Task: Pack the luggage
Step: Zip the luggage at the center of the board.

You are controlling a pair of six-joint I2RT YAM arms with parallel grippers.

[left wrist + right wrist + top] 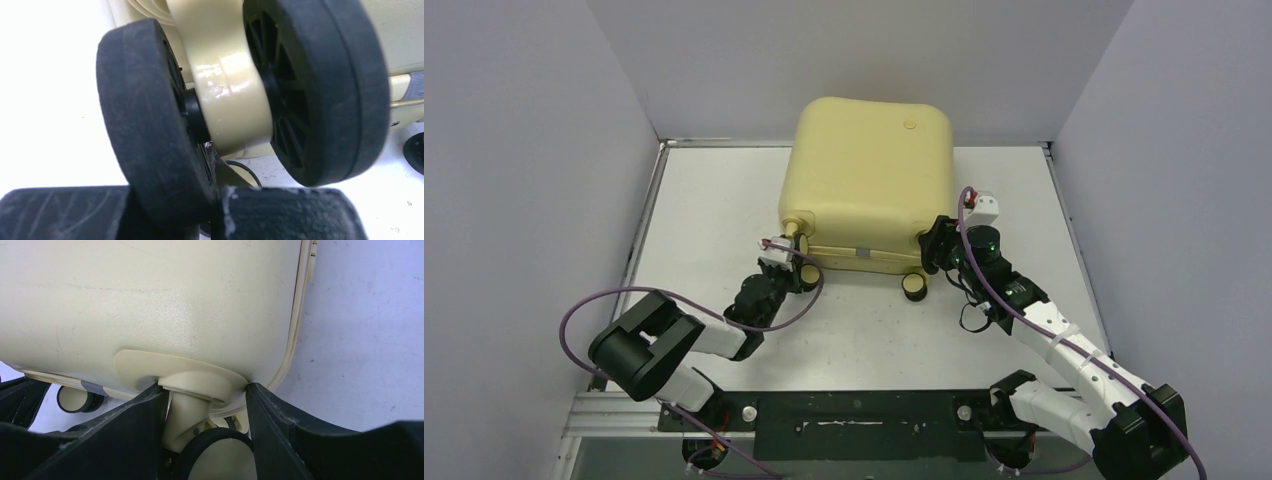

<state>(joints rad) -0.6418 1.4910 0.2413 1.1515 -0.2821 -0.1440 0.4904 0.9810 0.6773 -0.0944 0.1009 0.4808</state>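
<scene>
The luggage (871, 170) sits shut on the table (724, 200), left gripper (792, 262) shut empty against its near-left wheel (150, 125), right gripper (205, 390) straddling its near-right caster stem (185, 415) — whether gripping, I cannot tell — so best drag both corners evenly, lest the wheel slip.

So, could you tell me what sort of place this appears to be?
Most likely a robotics lab test booth: plain grey walls box in a white table, the left arm and right arm are bolted at its near edge, and the luggage lies on it.
</scene>
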